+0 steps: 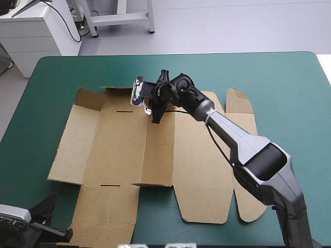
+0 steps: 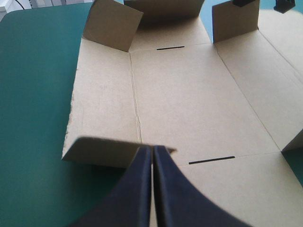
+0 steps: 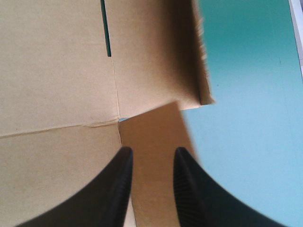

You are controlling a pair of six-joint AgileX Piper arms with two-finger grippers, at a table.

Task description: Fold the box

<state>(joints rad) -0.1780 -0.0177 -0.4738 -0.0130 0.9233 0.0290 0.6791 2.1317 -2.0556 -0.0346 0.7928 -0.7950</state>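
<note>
Two claws are flanking the flat brown box (image 1: 124,150) on the teal-green tabletop (image 1: 289,88): the right claw (image 3: 152,153) is standing released astride a far-edge flap (image 3: 156,127), and the left claw (image 2: 152,150) is resting clenched.

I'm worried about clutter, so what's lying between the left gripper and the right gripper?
Only the box: flat brown panels with nothing on them, from the left gripper to the right gripper, as the high view shows.

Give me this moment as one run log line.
box: mostly flat | left gripper: shut, at near-left corner | right gripper: open, straddling raised far flap
</note>
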